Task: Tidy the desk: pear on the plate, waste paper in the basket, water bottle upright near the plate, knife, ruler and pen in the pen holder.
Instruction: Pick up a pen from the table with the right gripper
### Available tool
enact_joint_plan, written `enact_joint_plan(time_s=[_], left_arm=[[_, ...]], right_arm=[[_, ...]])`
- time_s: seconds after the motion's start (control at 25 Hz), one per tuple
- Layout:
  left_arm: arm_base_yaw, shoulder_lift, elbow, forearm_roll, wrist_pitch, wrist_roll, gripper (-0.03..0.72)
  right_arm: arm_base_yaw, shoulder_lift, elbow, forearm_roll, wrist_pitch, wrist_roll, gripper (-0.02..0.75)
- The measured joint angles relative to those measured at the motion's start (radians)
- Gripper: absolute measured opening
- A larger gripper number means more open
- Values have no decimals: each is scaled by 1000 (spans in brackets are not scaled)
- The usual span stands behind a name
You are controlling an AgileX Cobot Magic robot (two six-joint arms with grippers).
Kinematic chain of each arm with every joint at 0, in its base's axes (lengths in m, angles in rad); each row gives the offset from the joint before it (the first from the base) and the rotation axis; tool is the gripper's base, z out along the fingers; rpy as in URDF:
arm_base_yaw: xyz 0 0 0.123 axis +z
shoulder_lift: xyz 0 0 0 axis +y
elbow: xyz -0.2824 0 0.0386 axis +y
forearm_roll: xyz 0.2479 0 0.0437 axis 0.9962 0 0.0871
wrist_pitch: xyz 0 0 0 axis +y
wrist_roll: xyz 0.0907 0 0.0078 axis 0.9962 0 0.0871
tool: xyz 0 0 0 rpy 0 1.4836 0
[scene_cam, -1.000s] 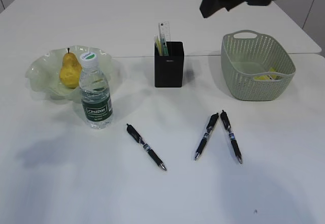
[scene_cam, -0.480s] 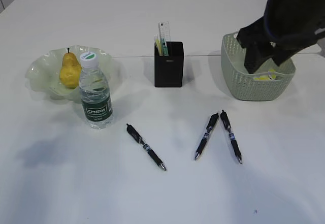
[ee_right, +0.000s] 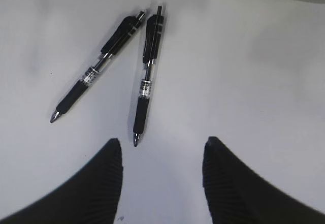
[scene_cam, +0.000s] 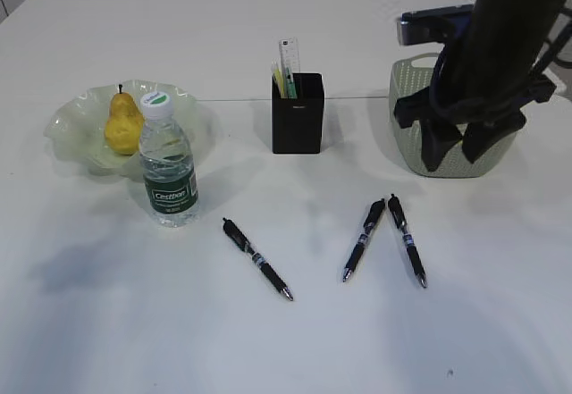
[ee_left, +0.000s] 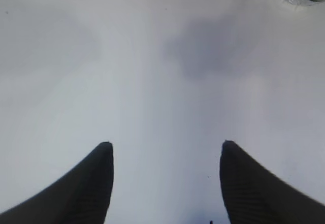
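White desk (scene_cam: 286, 340) before you: pear (scene_cam: 122, 127) on plate (scene_cam: 67, 126), bottle (scene_cam: 167, 163) upright beside it, ruler (scene_cam: 289, 58) in holder (scene_cam: 298, 113). Three pens (scene_cam: 257, 259) lie loose. Your right end effector (scene_cam: 453, 151) hangs open and empty before the basket (scene_cam: 407, 81); your left end effector (ee_left: 165, 150) is open, empty.

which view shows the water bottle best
The exterior view: the water bottle stands upright in full, cap to base, label readable, just in front of the plate. The left wrist view catches only a sliver of its base at the top right corner. The right wrist view shows none of it.
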Motion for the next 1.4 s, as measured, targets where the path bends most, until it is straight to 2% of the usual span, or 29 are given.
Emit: enact_joint_plan(time_s=[0.28,0.76,1.4], left_arm=[[0,0,0,0,-1,0,465],[0,0,0,0,-3,0,465],[0,0,0,0,-5,0,465]], right_arm=[[0,106,-9,19,-11,8,376],[0,294,-120,24,-24,28,375],[0,383,-123,27,-84,57,375]])
